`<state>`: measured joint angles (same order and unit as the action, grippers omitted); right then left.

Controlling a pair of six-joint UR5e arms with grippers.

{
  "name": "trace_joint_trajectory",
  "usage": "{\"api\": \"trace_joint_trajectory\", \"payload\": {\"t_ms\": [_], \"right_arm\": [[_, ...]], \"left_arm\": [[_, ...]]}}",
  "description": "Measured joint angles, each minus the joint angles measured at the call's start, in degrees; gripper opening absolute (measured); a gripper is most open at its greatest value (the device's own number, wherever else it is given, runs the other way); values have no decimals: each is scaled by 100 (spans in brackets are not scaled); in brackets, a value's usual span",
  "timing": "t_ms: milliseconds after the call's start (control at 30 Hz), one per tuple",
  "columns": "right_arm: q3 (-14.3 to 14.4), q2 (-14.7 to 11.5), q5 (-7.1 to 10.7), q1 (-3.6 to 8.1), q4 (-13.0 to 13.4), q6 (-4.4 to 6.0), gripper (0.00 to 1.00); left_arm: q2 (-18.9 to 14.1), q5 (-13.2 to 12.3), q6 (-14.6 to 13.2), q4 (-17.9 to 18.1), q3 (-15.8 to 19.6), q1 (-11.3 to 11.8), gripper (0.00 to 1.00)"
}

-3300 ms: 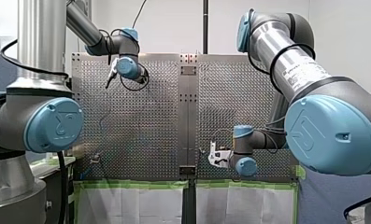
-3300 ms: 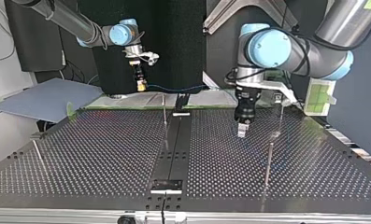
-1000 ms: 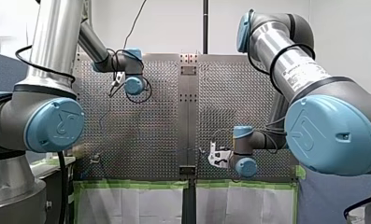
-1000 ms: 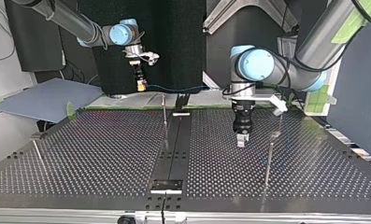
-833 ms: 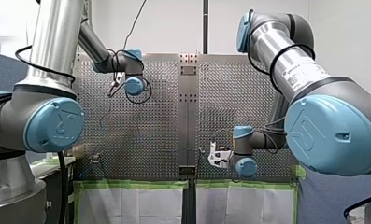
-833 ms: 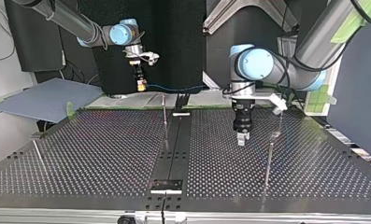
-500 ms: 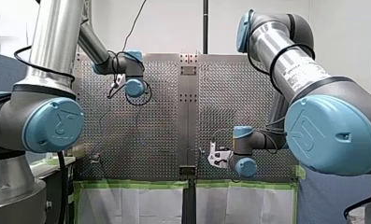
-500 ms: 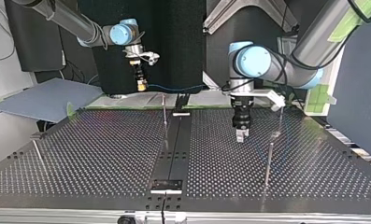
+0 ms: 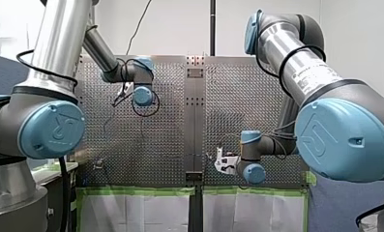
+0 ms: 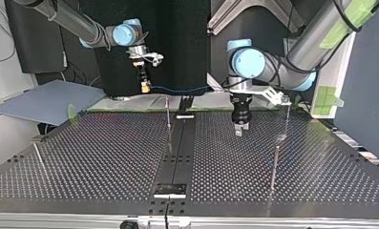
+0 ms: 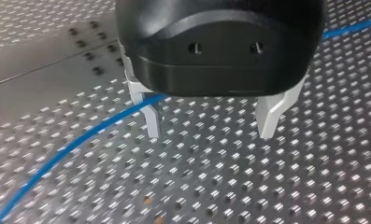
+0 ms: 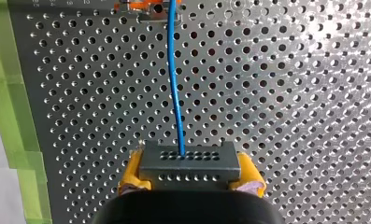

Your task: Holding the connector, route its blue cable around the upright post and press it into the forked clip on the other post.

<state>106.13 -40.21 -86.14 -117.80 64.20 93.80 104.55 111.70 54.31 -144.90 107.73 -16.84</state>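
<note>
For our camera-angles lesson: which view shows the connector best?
The right wrist view: the connector sits large between my right gripper's yellow pads. In the top view it is tiny, in the front view indiscernible; the left wrist view shows only blue cable.

A perforated table (image 10: 106,162), split down its middle by a plain solid strip (image 10: 176,152). A slim post (image 10: 168,119) stands just beside the strip. A near post (image 10: 274,167) and a far post (image 10: 286,119) stand at the top view's right, a leaning rod (image 10: 38,153) at its left. A blue cable (image 11: 80,140) crosses the holes (touching or not, unclear). Green tape (image 12: 5,93) lines one edge.
</note>
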Motion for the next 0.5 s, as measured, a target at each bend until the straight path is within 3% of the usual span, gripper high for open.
{"api": "trace_joint_trajectory", "payload": {"t_ms": [200, 500], "right_arm": [[0, 0, 0, -2, 3, 4, 0], [1, 2, 0, -2, 10, 8, 0]], "left_arm": [[240, 218, -103, -53, 1, -90, 100], [340, 491, -185, -71, 2, -109, 100]]}}
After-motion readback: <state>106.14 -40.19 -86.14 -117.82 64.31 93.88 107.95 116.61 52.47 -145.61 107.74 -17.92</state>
